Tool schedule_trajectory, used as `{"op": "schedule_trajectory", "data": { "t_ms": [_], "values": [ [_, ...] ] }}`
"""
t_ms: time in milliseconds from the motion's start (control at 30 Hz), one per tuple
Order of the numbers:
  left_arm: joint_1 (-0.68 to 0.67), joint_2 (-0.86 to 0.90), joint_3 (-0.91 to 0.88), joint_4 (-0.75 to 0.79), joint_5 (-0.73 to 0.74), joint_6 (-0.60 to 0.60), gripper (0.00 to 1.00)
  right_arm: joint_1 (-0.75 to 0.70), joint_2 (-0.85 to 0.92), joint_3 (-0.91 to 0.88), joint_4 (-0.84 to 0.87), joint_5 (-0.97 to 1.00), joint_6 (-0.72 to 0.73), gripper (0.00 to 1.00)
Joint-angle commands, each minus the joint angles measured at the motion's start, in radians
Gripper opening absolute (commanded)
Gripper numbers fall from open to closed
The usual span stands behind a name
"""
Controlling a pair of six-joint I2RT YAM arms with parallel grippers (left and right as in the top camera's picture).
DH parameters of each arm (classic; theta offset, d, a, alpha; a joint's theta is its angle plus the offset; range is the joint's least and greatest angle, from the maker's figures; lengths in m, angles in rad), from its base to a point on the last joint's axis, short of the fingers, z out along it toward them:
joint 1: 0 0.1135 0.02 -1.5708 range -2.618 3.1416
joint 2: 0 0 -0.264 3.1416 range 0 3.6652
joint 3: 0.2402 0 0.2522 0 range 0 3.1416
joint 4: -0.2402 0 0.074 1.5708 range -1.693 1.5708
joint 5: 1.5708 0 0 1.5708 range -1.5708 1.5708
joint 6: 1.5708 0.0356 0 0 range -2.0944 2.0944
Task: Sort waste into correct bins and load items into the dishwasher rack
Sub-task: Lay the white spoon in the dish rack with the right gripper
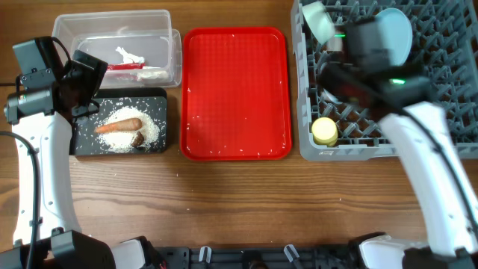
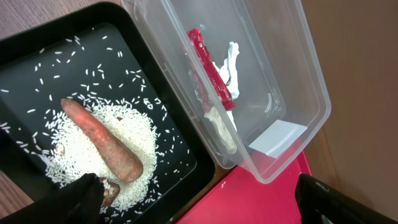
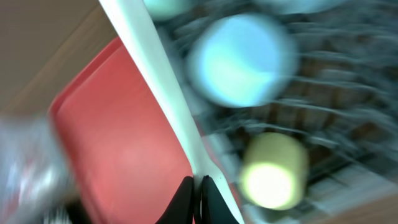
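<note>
One grey dishwasher rack [image 1: 305, 112] at right holds one yellow cup [image 1: 324, 132], with the right gripper [image 3: 198, 199] clamped on one white spoon [image 3: 146, 68] over it (that wrist view is blurred). One red tray [image 1: 235, 93] lies at centre. At left, one clear tub [image 2: 311, 87] holds one red wrapper [image 2: 208, 71], white scraps [image 2: 231, 62] and one label [image 2: 277, 138], unreadable. Nearer, one black tray [image 2: 37, 56] bears one carrot piece [image 2: 102, 140] on rice [image 2: 74, 152], the left gripper [image 2: 208, 202] above, spread wide and empty.
</note>
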Motion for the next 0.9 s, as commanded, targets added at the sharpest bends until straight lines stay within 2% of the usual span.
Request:
{"op": "schedule_trajectory", "data": {
  "t_ms": [0,33,200,500,600,633,667,733,767,800,867],
  "values": [
    [-0.001,-0.005,0.008,0.0,0.008,0.02,1.0,-0.087,-0.022,-0.006,-0.117,0.192,0.387,0.04],
    [-0.001,-0.005,0.008,0.0,0.008,0.02,1.0,-0.108,-0.018,-0.013,-0.148,0.216,0.491,0.04],
    [-0.001,-0.005,0.008,0.0,0.008,0.02,1.0,-0.136,0.006,-0.085,-0.13,0.23,0.734,0.04],
    [-0.001,-0.005,0.008,0.0,0.008,0.02,1.0,-0.136,0.096,-0.277,0.038,0.188,0.917,0.04],
    [-0.001,-0.005,0.008,0.0,0.008,0.02,1.0,-0.137,0.12,-0.298,0.096,0.2,0.929,0.04],
    [-0.001,-0.005,0.008,0.0,0.008,0.02,1.0,-0.137,0.13,-0.299,0.109,0.2,0.929,0.08],
    [-0.001,-0.005,0.008,0.0,0.008,0.02,1.0,-0.137,0.136,-0.299,0.121,0.2,0.929,0.18],
    [-0.001,-0.005,0.008,0.0,0.008,0.02,1.0,-0.137,0.143,-0.299,0.126,0.2,0.929,0.62],
    [-0.001,-0.005,0.008,0.0,0.008,0.02,1.0,-0.138,0.143,-0.299,0.125,0.2,0.928,0.79],
    [-0.001,-0.005,0.008,0.0,0.008,0.02,1.0,-0.14,0.142,-0.299,0.126,0.2,0.928,0.86],
    [-0.001,-0.006,0.008,0.0,0.008,0.02,1.0,-0.145,0.133,-0.295,0.125,0.2,0.912,0.91]
  ]
}}
